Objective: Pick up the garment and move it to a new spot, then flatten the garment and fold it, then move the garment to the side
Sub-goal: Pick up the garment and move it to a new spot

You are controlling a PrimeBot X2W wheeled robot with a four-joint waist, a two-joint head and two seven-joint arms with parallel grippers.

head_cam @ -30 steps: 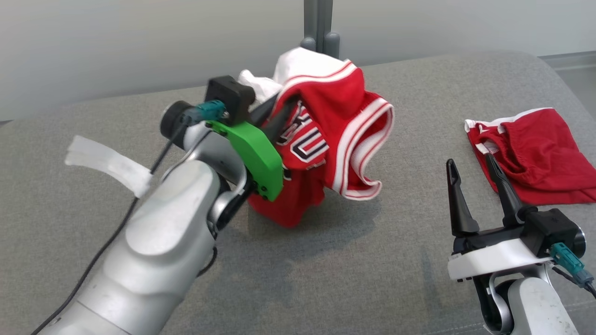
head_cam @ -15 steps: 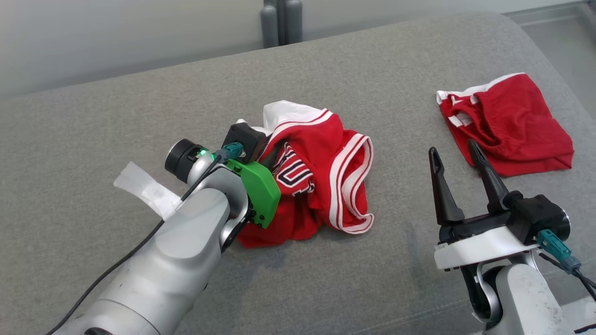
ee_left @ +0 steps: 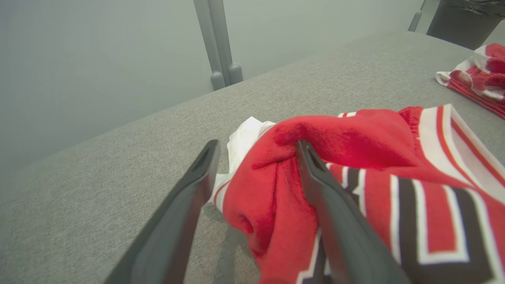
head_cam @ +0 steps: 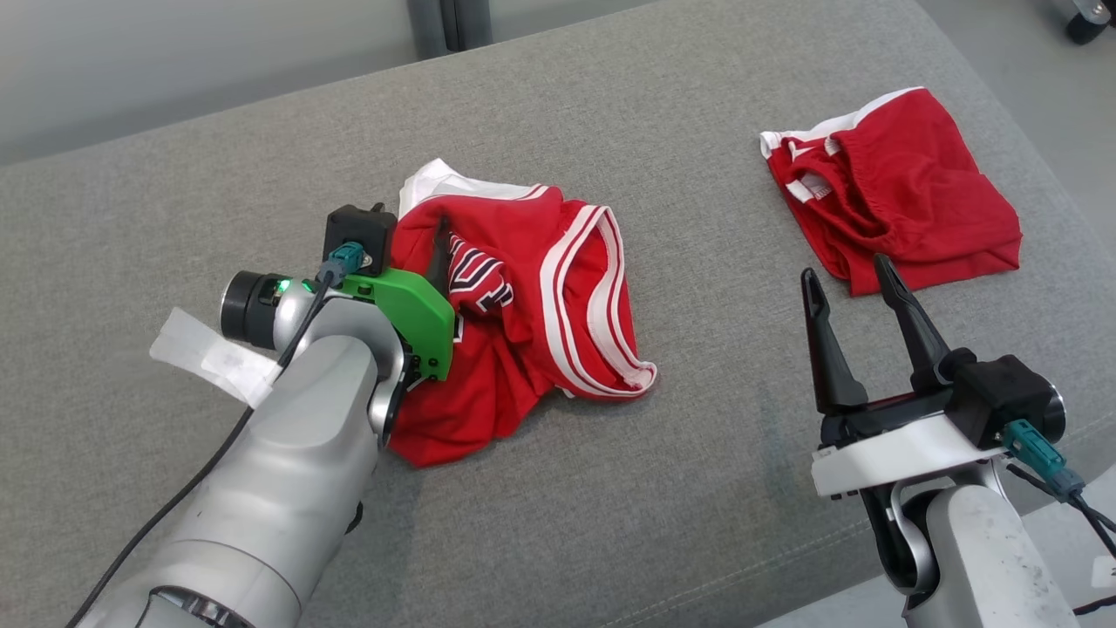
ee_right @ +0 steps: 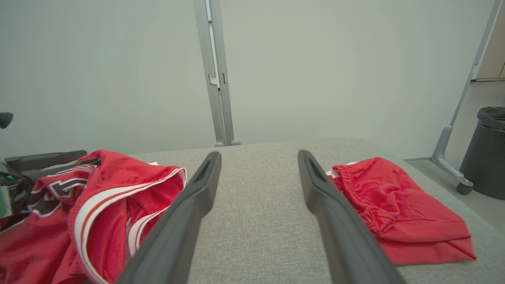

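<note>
Lying crumpled on the grey cushion (head_cam: 697, 488), the red jersey (head_cam: 523, 305) sits left of the middle in the head view, its white-and-red striped trim curling toward 4 o'clock and a white patch showing at its 11 o'clock edge. The left gripper (ee_left: 256, 146) is down at the jersey's 9 o'clock side with its jaws spread. In the left wrist view a loose ridge of red cloth bulges between the two fingers, one finger resting against it, and nothing is pinched. The green plate (head_cam: 405, 314) on that wrist and the pale forearm cover the jersey's left edge from the head camera. A strip of white tape (head_cam: 209, 353) hangs from the arm's cable.

The right gripper (head_cam: 846, 272) hovers at 3 o'clock from the jersey, well apart, released and empty, with bare cushion between the two. A pair of red shorts (head_cam: 898, 201) lies at 1 o'clock from its fingertips, near them but not touching. A grey post (head_cam: 449, 22) stands behind the cushion at 12 o'clock, and a dark bin (ee_right: 487, 154) stands on the floor off the right end.
</note>
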